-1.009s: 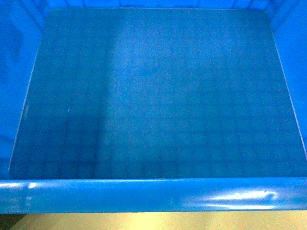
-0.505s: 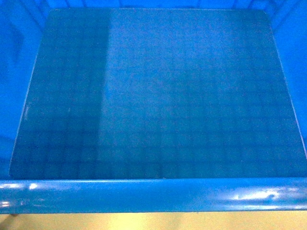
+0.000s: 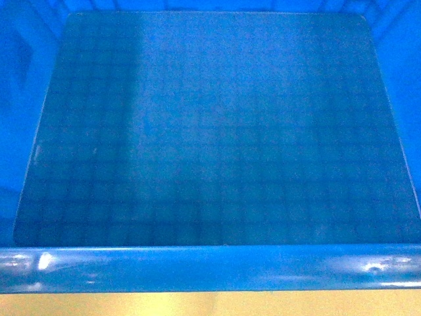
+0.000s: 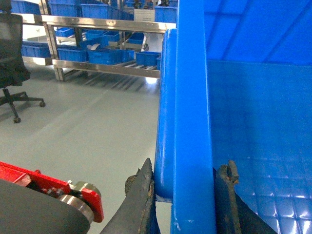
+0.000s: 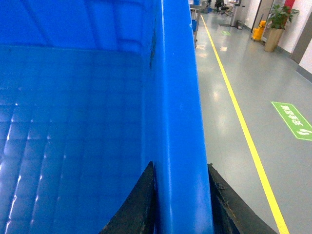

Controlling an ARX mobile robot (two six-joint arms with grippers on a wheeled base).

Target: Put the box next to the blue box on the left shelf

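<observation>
Both hands are clamped on the box (image 3: 210, 131), one on each side wall, and it rides right under the head camera, empty, grid floor filling the frame. The left hand (image 4: 185, 195) pinches the left rim, one finger outside against the rolled edge, one inside. The right hand (image 5: 178, 200) does the same on the right wall, fingers tight either side of the plastic.

This looks like a stiff, hard crate, light while empty but bulky, and that smooth glossy plastic could slip. The thick rim at mid-wall is the place to hold, one hand per side, as here.

The head view gives nothing but box and a strip of floor. The left wrist view shows grey floor (image 4: 87, 126), an office chair (image 4: 14, 63) and steel shelving (image 4: 107, 46) stacked with blue crates. The right wrist view shows a yellow line (image 5: 239, 112) and a green marking (image 5: 292, 119). What looks like part of a red roller rack shows at the bottom left of the left wrist view.
</observation>
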